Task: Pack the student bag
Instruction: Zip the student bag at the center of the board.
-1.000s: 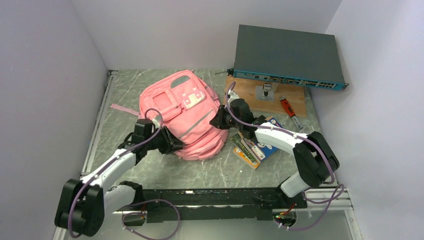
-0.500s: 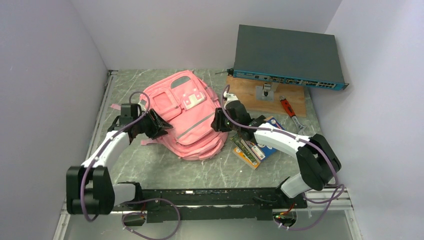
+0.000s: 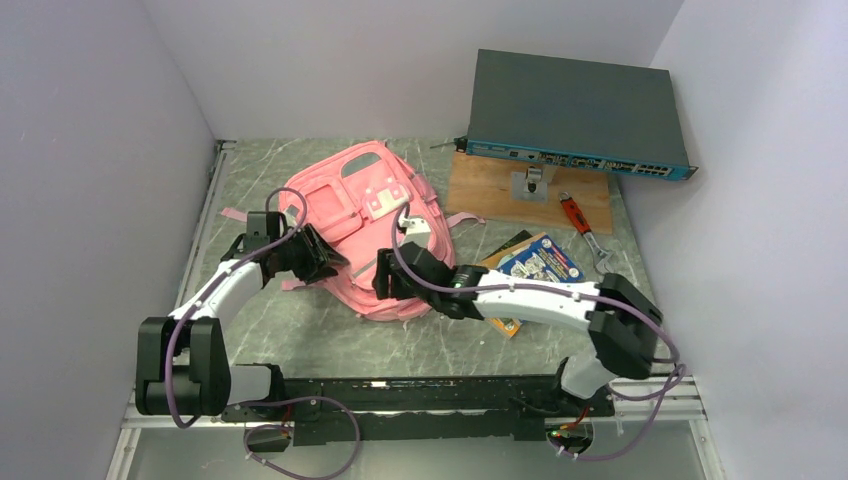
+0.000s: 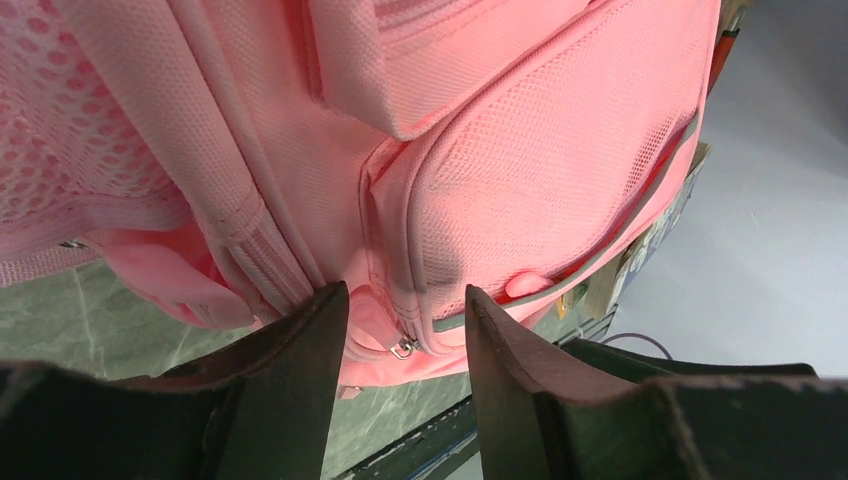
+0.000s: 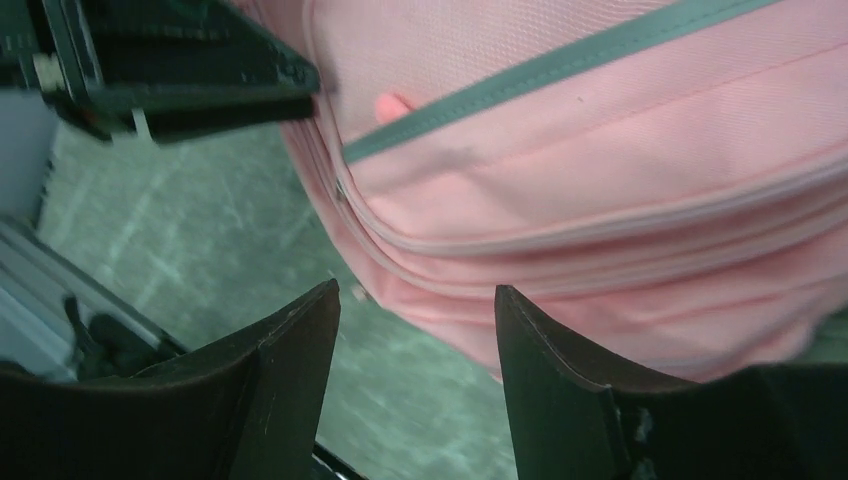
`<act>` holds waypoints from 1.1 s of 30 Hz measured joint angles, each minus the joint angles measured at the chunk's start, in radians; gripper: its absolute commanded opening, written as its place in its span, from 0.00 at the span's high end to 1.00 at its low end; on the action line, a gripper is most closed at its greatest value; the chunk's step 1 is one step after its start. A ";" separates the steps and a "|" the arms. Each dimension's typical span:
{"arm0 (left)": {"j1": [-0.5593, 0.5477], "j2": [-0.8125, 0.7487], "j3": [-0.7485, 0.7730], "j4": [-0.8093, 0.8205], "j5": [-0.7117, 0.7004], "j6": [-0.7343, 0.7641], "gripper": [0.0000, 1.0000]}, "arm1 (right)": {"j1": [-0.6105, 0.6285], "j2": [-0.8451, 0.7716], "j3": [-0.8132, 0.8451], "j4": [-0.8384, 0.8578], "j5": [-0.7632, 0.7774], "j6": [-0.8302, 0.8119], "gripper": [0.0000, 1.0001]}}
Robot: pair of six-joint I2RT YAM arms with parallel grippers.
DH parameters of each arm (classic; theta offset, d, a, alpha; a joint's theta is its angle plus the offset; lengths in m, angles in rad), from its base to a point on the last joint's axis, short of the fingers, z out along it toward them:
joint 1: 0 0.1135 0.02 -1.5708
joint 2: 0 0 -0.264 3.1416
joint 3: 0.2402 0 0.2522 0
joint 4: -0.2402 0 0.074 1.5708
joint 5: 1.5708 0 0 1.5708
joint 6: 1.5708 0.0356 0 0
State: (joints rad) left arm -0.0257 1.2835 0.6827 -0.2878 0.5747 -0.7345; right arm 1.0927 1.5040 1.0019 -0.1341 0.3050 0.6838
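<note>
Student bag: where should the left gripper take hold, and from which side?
Probably the small metal zipper pull low on the left side of the student bag, approached from the left, the way the left gripper faces it. It hangs free below the seam, between the open jaws; the padded panels around it offer no edge.

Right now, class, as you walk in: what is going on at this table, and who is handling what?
Two robot arms are working on a pink backpack lying on the table. The left gripper is at its left side and the right gripper at its near end. Both have their jaws open and are gripping nothing. A few books lie to the bag's right, not yet packed.
</note>
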 measured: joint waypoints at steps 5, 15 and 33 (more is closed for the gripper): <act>-0.002 -0.020 0.002 -0.022 -0.013 0.043 0.25 | 0.051 0.168 0.124 0.002 0.124 0.247 0.36; -0.004 -0.238 0.136 -0.272 -0.200 0.159 0.01 | 0.184 0.350 0.276 -0.079 0.342 0.578 0.44; -0.004 -0.448 0.260 -0.463 -0.426 0.262 0.04 | 0.183 0.546 0.488 -0.258 0.474 0.940 0.64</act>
State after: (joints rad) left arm -0.0296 0.8356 0.9428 -0.7513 0.1490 -0.4721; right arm 1.2755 2.0495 1.4895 -0.3920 0.7792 1.6238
